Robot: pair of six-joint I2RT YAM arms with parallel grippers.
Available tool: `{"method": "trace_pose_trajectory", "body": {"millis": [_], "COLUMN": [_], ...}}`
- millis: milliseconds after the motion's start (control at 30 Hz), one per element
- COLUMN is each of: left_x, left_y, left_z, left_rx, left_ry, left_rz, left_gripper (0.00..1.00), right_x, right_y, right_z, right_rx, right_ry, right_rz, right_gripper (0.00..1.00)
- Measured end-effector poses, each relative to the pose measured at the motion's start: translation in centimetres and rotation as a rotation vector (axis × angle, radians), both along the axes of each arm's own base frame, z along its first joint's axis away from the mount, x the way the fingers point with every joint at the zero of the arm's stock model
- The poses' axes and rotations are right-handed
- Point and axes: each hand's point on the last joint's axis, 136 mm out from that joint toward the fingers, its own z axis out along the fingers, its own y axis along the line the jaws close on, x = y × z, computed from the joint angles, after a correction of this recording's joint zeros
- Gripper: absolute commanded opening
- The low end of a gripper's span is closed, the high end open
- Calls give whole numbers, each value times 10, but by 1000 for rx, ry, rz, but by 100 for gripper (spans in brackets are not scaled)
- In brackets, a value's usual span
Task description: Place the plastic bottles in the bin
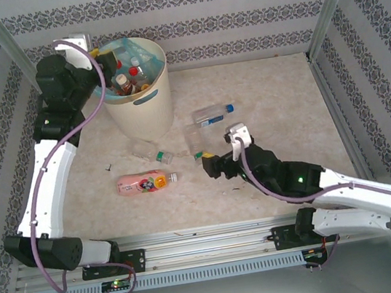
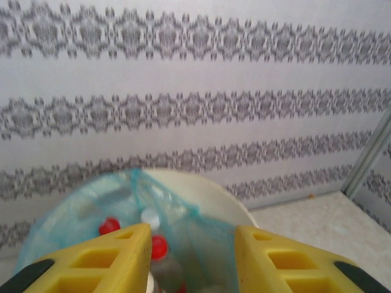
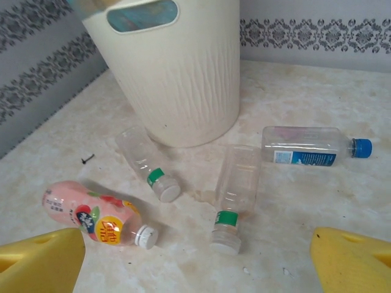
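A small black screw [image 3: 88, 159] lies on the beige marbled tabletop [image 3: 342, 207], left of the bottles. The round cream plastic bin [image 3: 177, 79] with a turquoise liner stands upright. The left gripper [image 2: 192, 244] hangs over its mouth, partly open and empty. The capped bottles inside [image 1: 126, 83] are too crowded to count.

Four plastic bottles lie flat ahead of the right gripper [image 3: 195, 253], which is spread wide and empty:
- one pink-labelled bottle [image 3: 98, 217]
- two clear green-banded bottles [image 3: 149, 165] [image 3: 235, 189]
- one clear blue-capped bottle [image 3: 311, 148]
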Motion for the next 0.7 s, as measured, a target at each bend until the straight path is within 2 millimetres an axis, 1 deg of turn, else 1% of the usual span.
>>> {"method": "trace_pose_trajectory", "body": {"millis": [100, 167, 200, 300, 333, 433, 500, 533, 567, 633, 700], "left_x": [-15, -30, -39, -69, -81, -114, -133, -141, -148, -157, -163], "left_y": [1, 2, 1, 0, 0, -4, -9, -11, -14, -16, -17], "left_z": [-32, -54, -65, -89, -98, -121, -140, -153, -166, -186, -198], "left_rx": [-5, -6, -8, -15, -20, -46, -70, -82, -91, -102, -107], "left_ry": [82, 128, 148, 181, 186, 186, 194, 205, 225, 255, 270], "left_rz": [-4, -12, -19, -43, -54, -88, -121, -138, -153, -171, -179], "left_gripper": [40, 40, 40, 41, 41, 41, 43, 43, 44, 44, 45], "right_x": [19, 33, 40, 57, 62, 69, 74, 77, 81, 91, 103], "right_y": [6, 8, 9, 10, 10, 17, 21, 24, 27, 32, 37], "right_z": [-3, -12, -19, -48, -60, -93, -111, -121, -129, -141, -154], "right_rx": [-49, -77, -88, -125, -144, -195, -214, -225, -233, -235, -240], "right_ry": [62, 119, 151, 256, 294, 388, 441, 470, 495, 534, 568], "right_rz": [-35, -58, -69, -100, -110, -120, -129, -131, -133, -145, -160], "right_gripper": [90, 86, 86, 86, 87, 88, 89, 89, 89, 90, 91]}}
